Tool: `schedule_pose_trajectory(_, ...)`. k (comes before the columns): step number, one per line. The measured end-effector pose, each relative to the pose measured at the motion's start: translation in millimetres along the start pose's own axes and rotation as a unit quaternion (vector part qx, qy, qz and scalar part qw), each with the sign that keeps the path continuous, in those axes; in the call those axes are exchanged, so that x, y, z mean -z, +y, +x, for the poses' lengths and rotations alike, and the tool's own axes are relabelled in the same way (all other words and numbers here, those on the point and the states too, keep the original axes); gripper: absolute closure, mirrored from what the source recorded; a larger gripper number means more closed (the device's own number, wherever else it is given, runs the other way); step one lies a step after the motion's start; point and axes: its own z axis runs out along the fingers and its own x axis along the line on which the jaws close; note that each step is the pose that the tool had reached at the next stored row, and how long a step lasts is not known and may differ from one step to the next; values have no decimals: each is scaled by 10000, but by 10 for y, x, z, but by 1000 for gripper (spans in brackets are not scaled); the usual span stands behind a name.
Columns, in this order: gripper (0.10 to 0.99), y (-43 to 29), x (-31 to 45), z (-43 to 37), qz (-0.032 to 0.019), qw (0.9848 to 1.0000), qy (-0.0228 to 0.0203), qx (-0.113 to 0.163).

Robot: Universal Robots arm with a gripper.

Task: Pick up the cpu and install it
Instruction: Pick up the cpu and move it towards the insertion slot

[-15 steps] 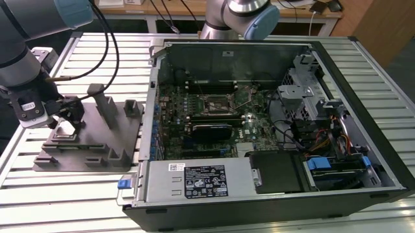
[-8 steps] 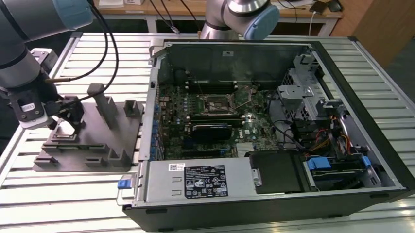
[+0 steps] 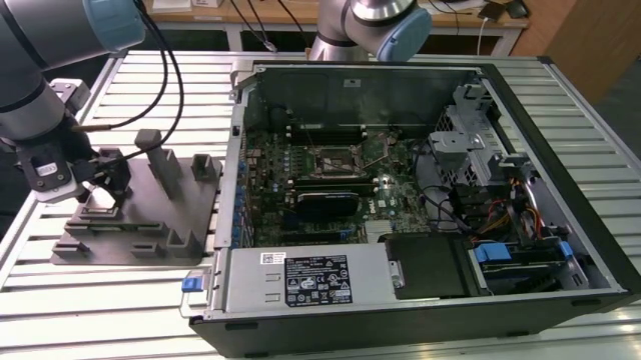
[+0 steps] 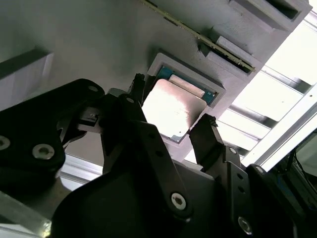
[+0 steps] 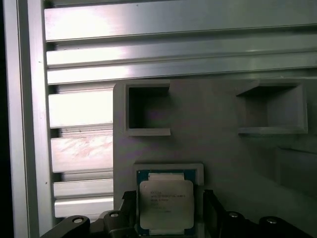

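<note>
Right now the cpu lies straight between my fingers, in its pocket

The cpu [image 5: 166,206] rests flat, silver top up, in a shallow square pocket of the grey fixture block [image 5: 213,124]. It is close to square, so no long axis matters; what counts is that two opposite edges face my two fingertips. My gripper [image 4: 173,101] is spread just wider than the chip, one finger [image 4: 205,131] close beside each edge, and I judge there is a slim gap on both sides, with nothing clamped yet. In the exterior view the gripper [image 3: 100,184] hangs low over the fixture at the exterior view's left, well apart from the motherboard socket [image 3: 335,157] inside the open computer case [image 3: 561,225] to the right
</note>
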Motion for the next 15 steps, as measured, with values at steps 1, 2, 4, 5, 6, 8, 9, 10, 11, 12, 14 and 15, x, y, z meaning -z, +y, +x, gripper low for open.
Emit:
schedule_pose_trajectory(1, 439, 0, -3, 0, -1, 10000, 1, 2)
schedule_pose_trajectory(2, 439, 0, -5, 1, -2, 10000, 2, 5)
schedule_pose_trajectory(4, 439, 0, -11, 1, -16, 10000, 3, 15)
schedule_pose_trajectory(5, 439, 0, -13, 0, -21, 10000, 3, 20)
schedule_pose_trajectory(6, 439, -1, -16, 0, -23, 10000, 3, 22)
schedule_pose_trajectory(8, 439, -2, -23, 2, -25, 10000, 4, 25)
schedule_pose_trajectory(9, 439, -2, -27, 3, -25, 10000, 3, 25)
schedule_pose_trajectory(10, 439, -2, -30, 6, -25, 10000, 3, 25)
schedule_pose_trajectory(11, 439, -2, -33, 8, -25, 10000, 4, 25)
schedule_pose_trajectory(12, 439, -2, -37, 10, -26, 10000, 3, 25)
schedule_pose_trajectory(14, 439, -3, -42, 11, -30, 10000, 5, 25)
schedule_pose_trajectory(15, 439, -3, -43, 11, -30, 10000, 5, 24)
